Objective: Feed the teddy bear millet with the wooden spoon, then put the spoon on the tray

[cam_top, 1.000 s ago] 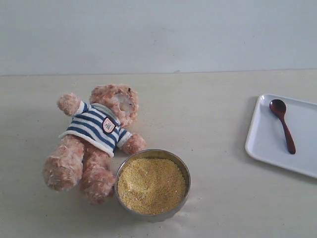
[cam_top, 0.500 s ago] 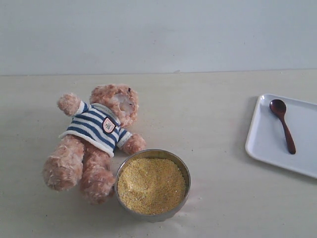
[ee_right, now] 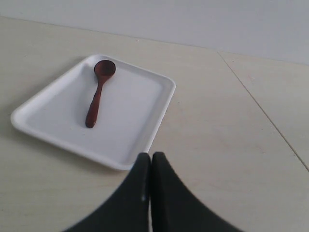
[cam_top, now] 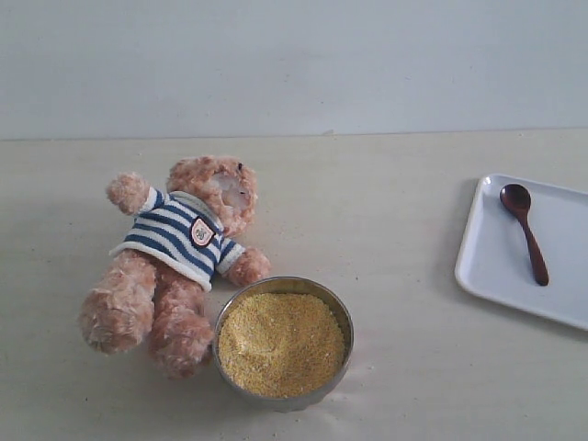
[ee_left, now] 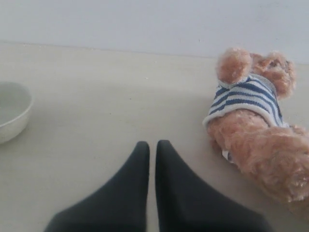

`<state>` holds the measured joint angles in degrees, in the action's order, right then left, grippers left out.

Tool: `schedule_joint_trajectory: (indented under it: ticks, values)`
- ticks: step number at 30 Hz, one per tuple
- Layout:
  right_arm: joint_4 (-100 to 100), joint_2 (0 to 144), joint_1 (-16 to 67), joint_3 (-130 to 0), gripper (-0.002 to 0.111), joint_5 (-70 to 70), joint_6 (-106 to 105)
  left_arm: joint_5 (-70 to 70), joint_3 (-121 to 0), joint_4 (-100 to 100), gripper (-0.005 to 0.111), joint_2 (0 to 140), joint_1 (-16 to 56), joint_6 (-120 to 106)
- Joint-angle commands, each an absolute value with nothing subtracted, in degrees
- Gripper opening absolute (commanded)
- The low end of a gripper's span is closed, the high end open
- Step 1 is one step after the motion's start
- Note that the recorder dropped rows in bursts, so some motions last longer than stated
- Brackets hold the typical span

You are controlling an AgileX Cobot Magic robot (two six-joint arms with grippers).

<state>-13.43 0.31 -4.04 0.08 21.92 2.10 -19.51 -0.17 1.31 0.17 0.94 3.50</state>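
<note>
Nothing for you to read here: the badge point(cam_top: 201, 231) on the teddy bear point(cam_top: 170, 243) is too small to make out.

Left tool point(ee_left: 152, 146): dark fingers drawn together; thin slit between the tips; nothing held
Right tool point(ee_right: 150, 157): dark fingers pressed together; tips touching; nothing held
</note>
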Motion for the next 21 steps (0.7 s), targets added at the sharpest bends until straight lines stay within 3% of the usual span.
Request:
schedule_joint_trajectory:
  ticks: [1,21]
  values:
    - [-13.73,0.00,-4.42,0.00,0.000,21.77,2.50,-18.90,0.00,1.54,0.005,0.00,-1.48,0.59]
    - [-13.73,0.00,-4.42,0.00,0.000,21.77,2.50,-18.03,0.00,1.65,0.005,0.00,-1.72,-4.42]
